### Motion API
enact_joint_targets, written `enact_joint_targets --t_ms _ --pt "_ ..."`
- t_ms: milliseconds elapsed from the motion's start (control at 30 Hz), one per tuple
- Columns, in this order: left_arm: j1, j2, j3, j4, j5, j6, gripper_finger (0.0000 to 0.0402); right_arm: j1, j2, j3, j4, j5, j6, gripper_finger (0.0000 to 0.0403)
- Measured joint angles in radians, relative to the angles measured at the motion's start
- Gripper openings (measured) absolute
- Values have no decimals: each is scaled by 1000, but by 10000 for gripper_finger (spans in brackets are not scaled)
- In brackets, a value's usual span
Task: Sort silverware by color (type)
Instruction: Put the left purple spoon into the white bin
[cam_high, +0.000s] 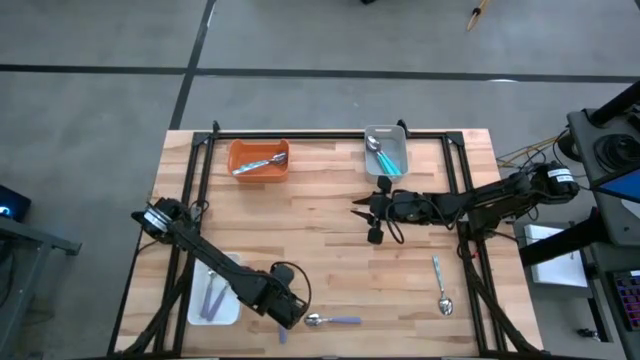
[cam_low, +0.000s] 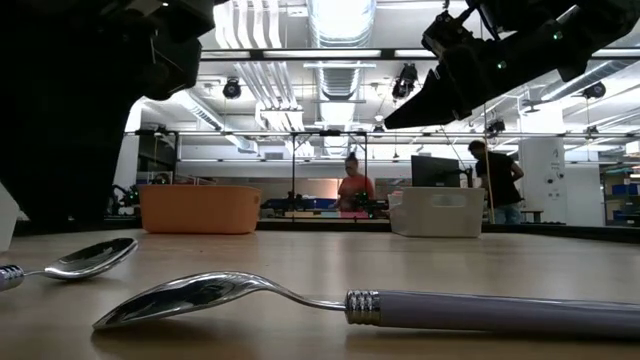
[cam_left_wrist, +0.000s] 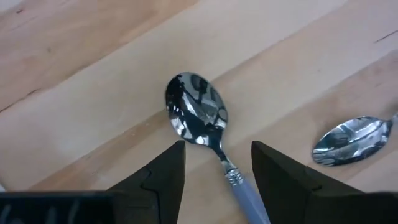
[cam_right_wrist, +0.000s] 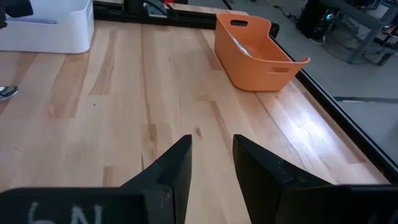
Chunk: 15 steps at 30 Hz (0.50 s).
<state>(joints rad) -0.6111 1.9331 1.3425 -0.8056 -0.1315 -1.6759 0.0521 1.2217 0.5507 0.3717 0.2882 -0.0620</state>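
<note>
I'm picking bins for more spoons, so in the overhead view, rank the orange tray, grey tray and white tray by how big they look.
1. orange tray
2. grey tray, close to the orange one
Unranked: white tray, since the left arm covers part of it

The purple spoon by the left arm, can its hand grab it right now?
Probably yes. The left hand is open, with a finger on each side of the purple spoon where its handle starts. The spoon lies flat on the bare table, with nothing lying on it.

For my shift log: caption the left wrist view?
Left gripper open, straddling lavender-handled spoon on the table.
</note>
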Motion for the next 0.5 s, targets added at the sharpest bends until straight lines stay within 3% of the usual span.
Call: enact_joint_targets --t_ms 500 --pt "-30 133 77 -29 41 16 165 0 0 0 0 0 11 109"
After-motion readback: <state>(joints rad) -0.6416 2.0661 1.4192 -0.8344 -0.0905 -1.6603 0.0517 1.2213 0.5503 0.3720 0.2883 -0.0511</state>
